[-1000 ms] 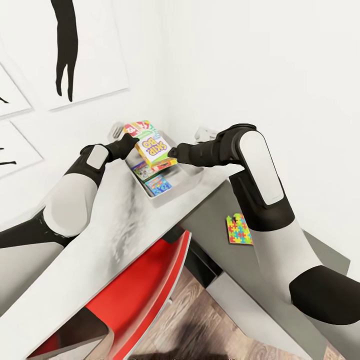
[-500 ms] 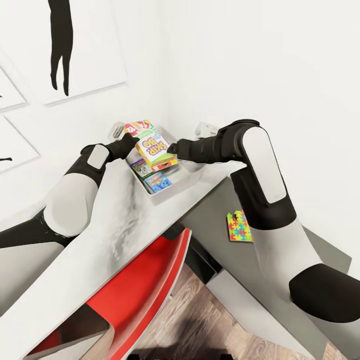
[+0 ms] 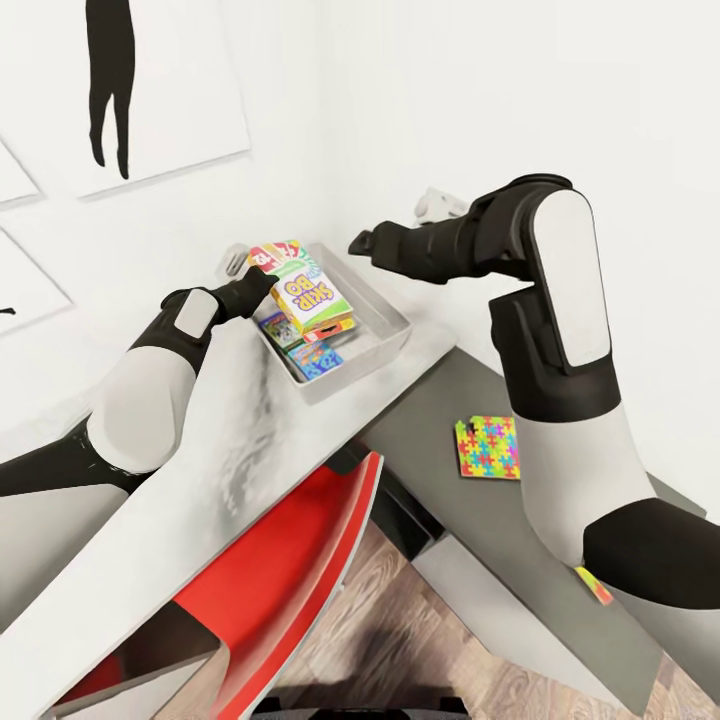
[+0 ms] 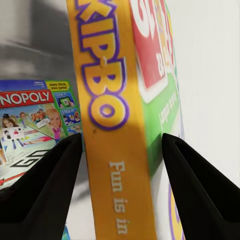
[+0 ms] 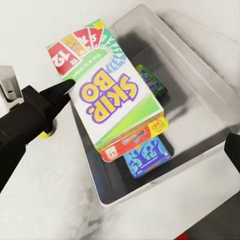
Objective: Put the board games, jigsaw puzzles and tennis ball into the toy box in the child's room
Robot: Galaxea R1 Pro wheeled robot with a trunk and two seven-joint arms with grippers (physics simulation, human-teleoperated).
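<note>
Left gripper (image 4: 122,150) clamped on Skip-Bo box (image 3: 305,290) over toy box (image 3: 385,315); Monopoly box (image 4: 32,120), blue game (image 5: 145,155) inside below. Right gripper (image 3: 360,243) beside it, jaw state unclear.

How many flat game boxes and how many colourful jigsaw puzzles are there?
Flat printed cardboard game boxes: 4 (white and green Skip-Bo box, red UNO box, Monopoly box, bright blue box)
Thin jagged-edged multicoloured puzzle panels: 2 (one in full view, one just a colourful sliver beside the robot's arm)
Total: 6
</note>
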